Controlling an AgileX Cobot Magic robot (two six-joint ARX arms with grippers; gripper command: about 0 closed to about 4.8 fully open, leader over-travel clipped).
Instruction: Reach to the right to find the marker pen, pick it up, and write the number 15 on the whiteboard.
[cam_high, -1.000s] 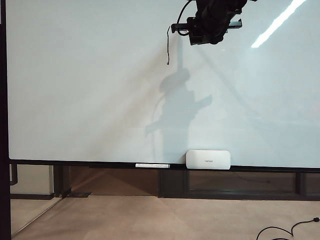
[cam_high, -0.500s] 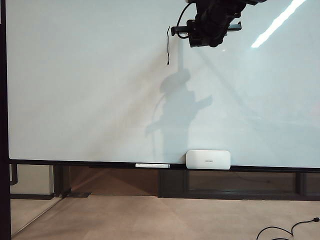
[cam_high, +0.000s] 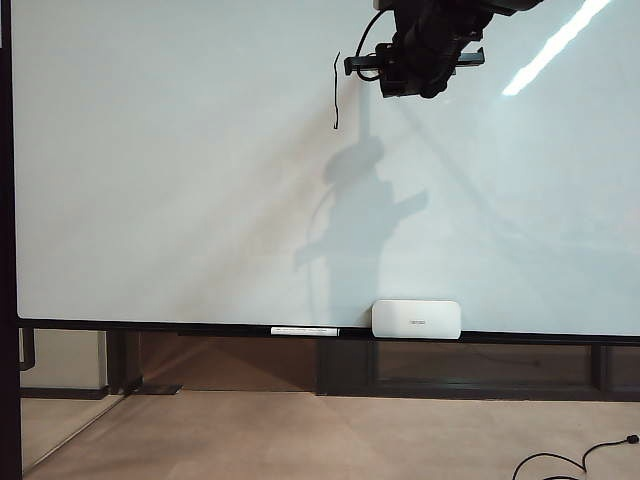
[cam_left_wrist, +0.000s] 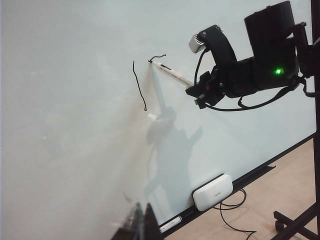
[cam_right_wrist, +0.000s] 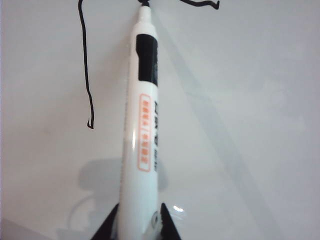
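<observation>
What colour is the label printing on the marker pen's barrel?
Orange-red, on the white barrel of the marker pen held in the right gripper; clearest in the right wrist view.

The slim white-barrelled marker pen (cam_right_wrist: 143, 140), with an orange-outlined label and black collar, stood with its small tip pressed against the large glossy pale whiteboard (cam_high: 180, 200), near the board's upper edge. It was clamped at its rear end in the right pincer (cam_right_wrist: 137, 225). On the board stood a thin black, slightly wavy vertical stroke (cam_high: 335, 92); a short horizontal stroke (cam_right_wrist: 200, 4) ran from the tip.
</observation>
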